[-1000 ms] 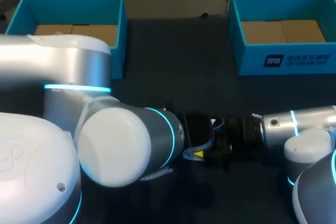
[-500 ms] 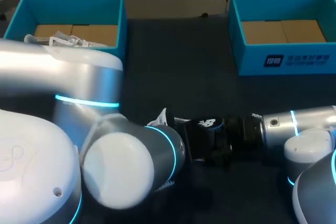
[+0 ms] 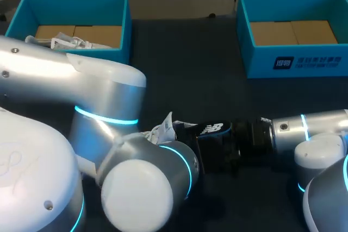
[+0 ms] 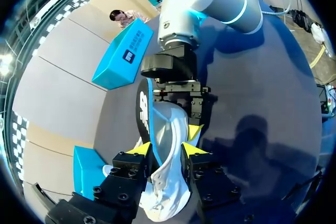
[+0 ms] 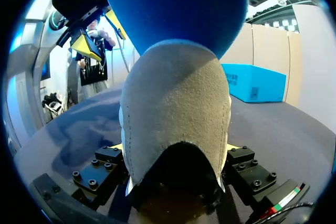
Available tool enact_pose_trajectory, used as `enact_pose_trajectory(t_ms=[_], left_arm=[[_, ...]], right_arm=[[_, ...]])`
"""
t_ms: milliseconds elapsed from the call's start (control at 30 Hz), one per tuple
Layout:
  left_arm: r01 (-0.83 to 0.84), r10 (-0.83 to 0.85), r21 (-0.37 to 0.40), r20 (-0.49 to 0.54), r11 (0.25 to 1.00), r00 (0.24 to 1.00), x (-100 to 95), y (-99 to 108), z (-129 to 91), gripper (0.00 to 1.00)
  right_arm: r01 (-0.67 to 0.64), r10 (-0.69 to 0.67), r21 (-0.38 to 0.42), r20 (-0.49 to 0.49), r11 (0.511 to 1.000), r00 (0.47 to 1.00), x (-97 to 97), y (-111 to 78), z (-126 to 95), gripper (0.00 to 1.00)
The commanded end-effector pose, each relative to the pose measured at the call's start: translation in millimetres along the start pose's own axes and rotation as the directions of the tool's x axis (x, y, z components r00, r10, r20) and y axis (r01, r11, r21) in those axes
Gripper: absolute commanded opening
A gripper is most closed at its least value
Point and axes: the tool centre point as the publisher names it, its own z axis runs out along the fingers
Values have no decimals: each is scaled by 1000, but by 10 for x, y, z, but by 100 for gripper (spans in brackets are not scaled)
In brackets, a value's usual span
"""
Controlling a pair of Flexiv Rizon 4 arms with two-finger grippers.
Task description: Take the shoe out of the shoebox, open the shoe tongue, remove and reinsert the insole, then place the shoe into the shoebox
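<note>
A white shoe with a grey suede end and a blue and black insole sticking out lies near the table's front middle. My right gripper is shut on it from the right, a finger on each side of the grey end. In the left wrist view the shoe's toe points toward the camera. Its white tongue hangs out between the yellow tips of my left gripper, which touch it from both sides. In the head view my left arm hides that gripper; only white lace and tongue show.
Two open teal shoeboxes stand at the back: the left one holds crumpled white paper, the right one shows a bare cardboard bottom. Dark tabletop lies between them and the shoe.
My left arm swung and its forearm shifted right and down. The insole now shows its logo side, and white tongue and lace have come into view. The left fingers narrowed; the right arm stayed put.
</note>
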Motion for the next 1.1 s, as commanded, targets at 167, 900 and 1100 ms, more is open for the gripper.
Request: enact_pose_trajectory(t_ms=[167, 900, 1100], left_arm=[[4, -2, -19, 96, 1000, 995, 74, -108, 119, 31], [89, -88, 4, 172, 996, 981, -63, -60, 352, 33], [111, -111, 11, 176, 994, 978, -100, -58, 406, 34]], right_arm=[[0, 0, 5, 0, 1000, 1000, 6, 12, 11, 0], [0, 0, 5, 0, 1000, 1000, 6, 12, 11, 0], [0, 0, 5, 0, 1000, 1000, 6, 12, 11, 0]])
